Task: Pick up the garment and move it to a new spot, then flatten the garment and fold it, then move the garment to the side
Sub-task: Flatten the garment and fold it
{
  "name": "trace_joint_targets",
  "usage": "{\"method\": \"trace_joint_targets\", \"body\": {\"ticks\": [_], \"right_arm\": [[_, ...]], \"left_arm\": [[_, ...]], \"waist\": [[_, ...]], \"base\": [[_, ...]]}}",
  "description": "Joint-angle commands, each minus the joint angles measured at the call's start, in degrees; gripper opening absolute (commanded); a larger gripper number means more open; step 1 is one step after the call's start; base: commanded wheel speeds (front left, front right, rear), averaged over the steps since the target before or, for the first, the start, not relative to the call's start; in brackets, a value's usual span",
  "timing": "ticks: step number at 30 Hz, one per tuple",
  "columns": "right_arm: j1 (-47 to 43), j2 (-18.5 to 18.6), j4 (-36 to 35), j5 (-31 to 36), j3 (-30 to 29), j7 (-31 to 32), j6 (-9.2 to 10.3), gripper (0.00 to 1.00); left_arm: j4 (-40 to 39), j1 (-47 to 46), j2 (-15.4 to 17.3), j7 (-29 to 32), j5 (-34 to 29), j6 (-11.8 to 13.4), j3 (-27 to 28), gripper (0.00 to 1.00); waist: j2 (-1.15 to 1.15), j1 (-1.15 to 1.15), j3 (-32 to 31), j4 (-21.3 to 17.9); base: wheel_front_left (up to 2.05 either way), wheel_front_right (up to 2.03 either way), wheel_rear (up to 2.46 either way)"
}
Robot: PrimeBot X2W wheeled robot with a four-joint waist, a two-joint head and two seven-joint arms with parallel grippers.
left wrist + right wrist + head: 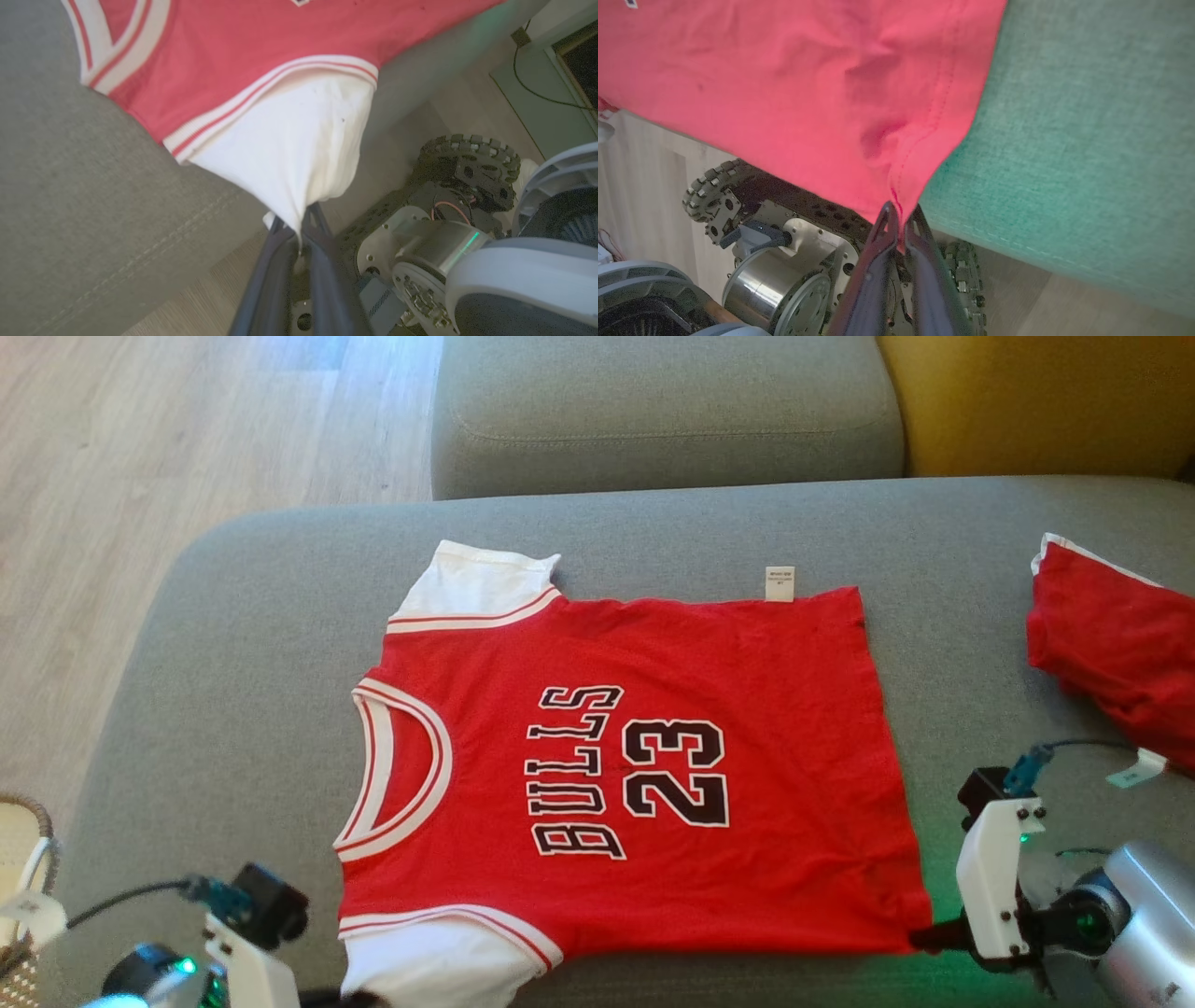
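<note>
Jersey (pixel 635 756) flat on sofa (pixel 233 644). Left pincer (pixel 299 228) grips its white sleeve (pixel 299 149), seven o'clock; right pincer (pixel 901 218) grips hem corner (pixel 908 177), four o'clock.

Grey woven-fabric sofa seat (pixel 233 644), red jersey with white sleeves and black BULLS 23 lettering (pixel 766 691) spread flat across its middle, collar toward the left, crumpled red garment (pixel 1111 653) at its right end

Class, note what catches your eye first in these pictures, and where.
A red jersey printed BULLS 23 lies spread on the grey cushion. The left pincer is shut on its near white sleeve, the right pincer on its near hem corner. Another red garment lies at the cushion's right end.
</note>
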State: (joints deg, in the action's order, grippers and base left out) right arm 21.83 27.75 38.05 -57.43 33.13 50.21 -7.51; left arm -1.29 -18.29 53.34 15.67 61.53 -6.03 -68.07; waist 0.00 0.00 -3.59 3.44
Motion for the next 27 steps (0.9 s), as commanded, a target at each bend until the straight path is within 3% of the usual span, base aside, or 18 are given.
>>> {"method": "trace_joint_targets", "body": {"ticks": [1, 18, 27], "right_arm": [[1.39, 0.81, -1.81, 0.89, -1.24, -0.95, 0.02, 0.0], [7.04, -2.88, -3.02, 5.75, -9.87, -5.65, 0.02, 0.0], [12.75, -5.55, -0.52, 9.94, -11.33, -11.07, 0.02, 0.0]], "left_arm": [[-1.17, -4.11, 2.75, -1.65, 0.15, 0.75, 4.04, 0.0], [1.04, -11.43, -0.46, -9.95, -5.39, 2.93, 9.61, 0.0], [8.02, -15.97, -4.3, -11.7, -10.47, 7.15, 10.57, 0.0]], "waist": [[0.0, 0.0, 0.18, -0.11], [0.0, 0.0, 2.94, -0.58], [0.0, 0.0, 8.46, -1.05]], "base": [[0.0, 0.0, 0.0], [0.0, 0.0, 0.0], [0.0, 0.0, 0.0]]}}
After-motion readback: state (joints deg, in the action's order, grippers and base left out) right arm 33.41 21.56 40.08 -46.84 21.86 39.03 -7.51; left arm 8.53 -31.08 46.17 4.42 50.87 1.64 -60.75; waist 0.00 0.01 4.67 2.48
